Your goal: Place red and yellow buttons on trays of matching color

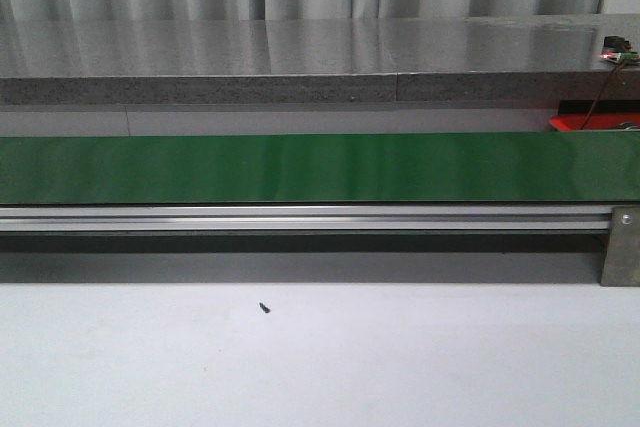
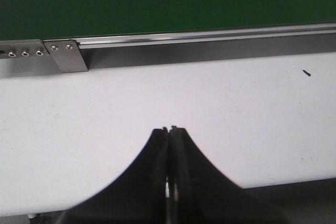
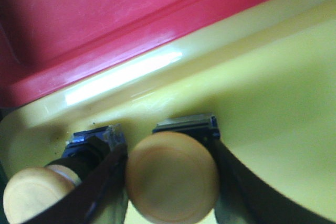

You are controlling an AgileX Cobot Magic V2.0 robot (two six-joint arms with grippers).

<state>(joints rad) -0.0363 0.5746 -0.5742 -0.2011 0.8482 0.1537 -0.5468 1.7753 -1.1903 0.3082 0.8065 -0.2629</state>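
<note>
I had the right gripper [image 3: 170,179] down inside the yellow tray [image 3: 273,93], jaws clamped on a yellow button [image 3: 172,177] so it'd land with its own colour, right beside a second yellow button [image 3: 37,192] already lying there (red tray [image 3: 105,19] butted up against the yellow one's rim). The left gripper [image 2: 169,129] just hung pinched closed and empty over the white table [image 2: 157,98], near the green conveyor belt [image 1: 300,167]
</note>
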